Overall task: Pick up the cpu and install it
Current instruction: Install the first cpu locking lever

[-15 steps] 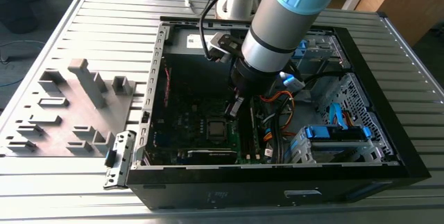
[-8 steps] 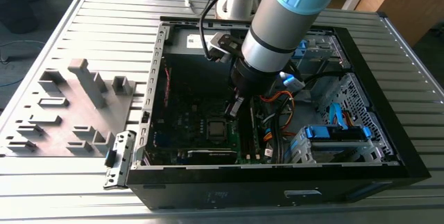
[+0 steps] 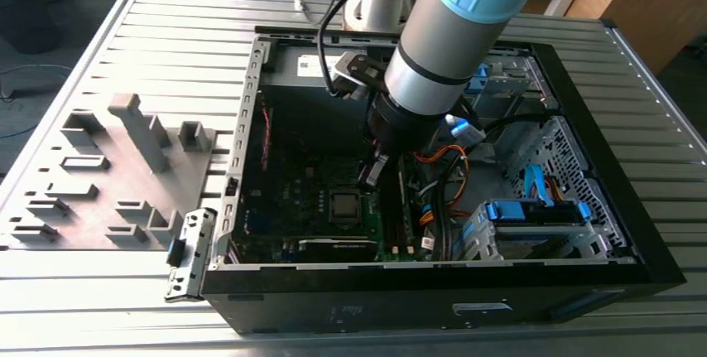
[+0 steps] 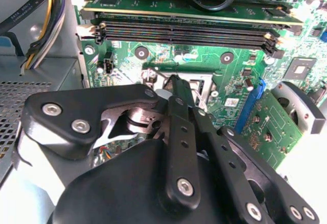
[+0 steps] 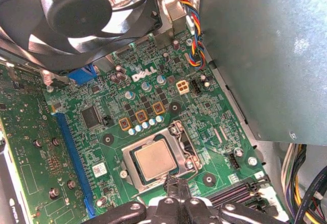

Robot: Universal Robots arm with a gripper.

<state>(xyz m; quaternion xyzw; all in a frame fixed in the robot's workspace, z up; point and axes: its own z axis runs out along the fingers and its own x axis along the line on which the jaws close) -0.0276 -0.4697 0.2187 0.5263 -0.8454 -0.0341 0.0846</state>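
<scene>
The cpu (image 5: pixel 155 161) lies flat in the socket on the green motherboard (image 5: pixel 153 83), its silver-grey top facing up and the metal socket frame (image 5: pixel 180 141) around its edges. In the exterior view the same chip (image 3: pixel 346 205) shows as a small pale square low on the board inside the open black computer case (image 3: pixel 442 291), which lies on its side on the slatted metal worktop (image 3: pixel 111 291). The gripper (image 5: pixel 175 184) hangs just above the socket's edge, beside the chip and not touching its top as far as can be seen. In the second wrist view the gripper (image 4: pixel 175 81) has its fingers (image 4: pixel 180 132) drawn narrow, tips together, with nothing between them. In the exterior view the arm reaches down into the case and the gripper (image 3: pixel 370 176) sits a little above the chip. Writing is sparse. White lettering is printed on the board near a row of capacitors, and a small white sticker (image 5: pixel 99 169) with fine print lies next to the long blue slot (image 5: pixel 76 168); its text is too small to make out. A black fan (image 5: pixel 76 15) overhangs one corner of the board, and a plain grey metal box (image 5: pixel 265 55) stands along another side. Dark memory slots (image 4: pixel 184 30) run across the board beyond the socket. On the exterior view's left, a grey fixture block (image 3: pixel 111 175) rests on the worktop beside the case.
</scene>
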